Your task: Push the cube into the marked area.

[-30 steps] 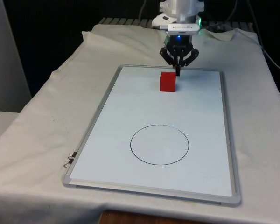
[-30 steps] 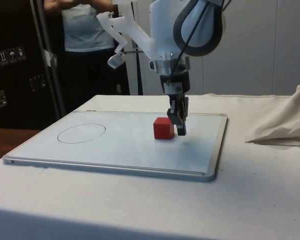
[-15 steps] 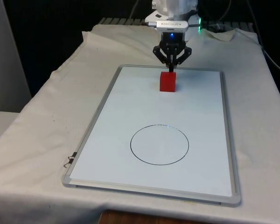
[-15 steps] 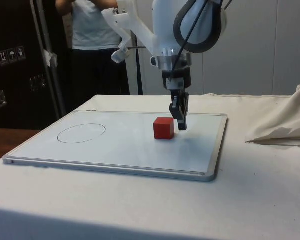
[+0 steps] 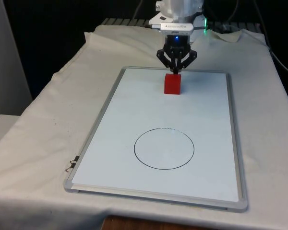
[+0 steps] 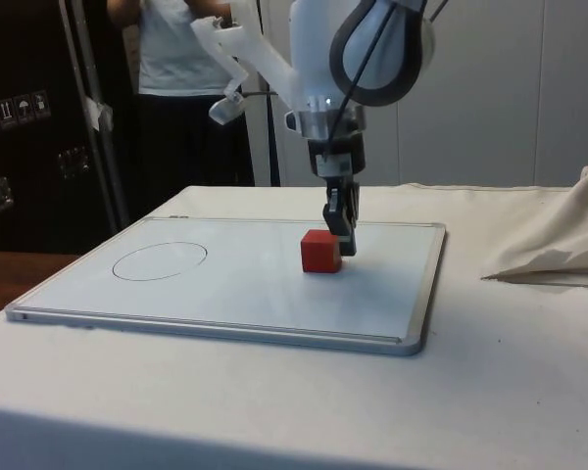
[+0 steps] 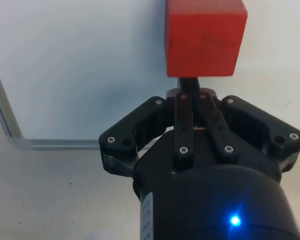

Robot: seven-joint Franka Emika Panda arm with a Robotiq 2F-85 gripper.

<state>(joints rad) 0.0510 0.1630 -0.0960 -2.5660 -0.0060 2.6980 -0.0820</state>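
My tool (image 5: 176, 72) hangs low over the far end of the board (image 5: 120, 143), its two fingers (image 7: 189, 92) pressed together with nothing between them, tips pointing down just behind the cube (image 5: 172, 83). In the side view the tool (image 6: 339, 238) stands right at the cube's (image 6: 320, 251) rear face, the tips about level with its top half; I cannot tell whether they touch it. From the wrist, the tool (image 7: 189, 82) meets the near edge of the cube (image 7: 205, 35), a little off its middle. The cube sits flat on the board near its far edge, roughly centred across the board's width, well apart from the circle (image 5: 164, 148) drawn on the board's near half. The circle (image 6: 160, 260) is bare inside. The board (image 6: 392, 304) lies on the cloth-covered surface (image 5: 43, 124), and a small clip (image 5: 71, 164) lies on the cloth just beside the board's near corner at the front view's left. A person (image 6: 181, 59) stands behind the surface in the side view
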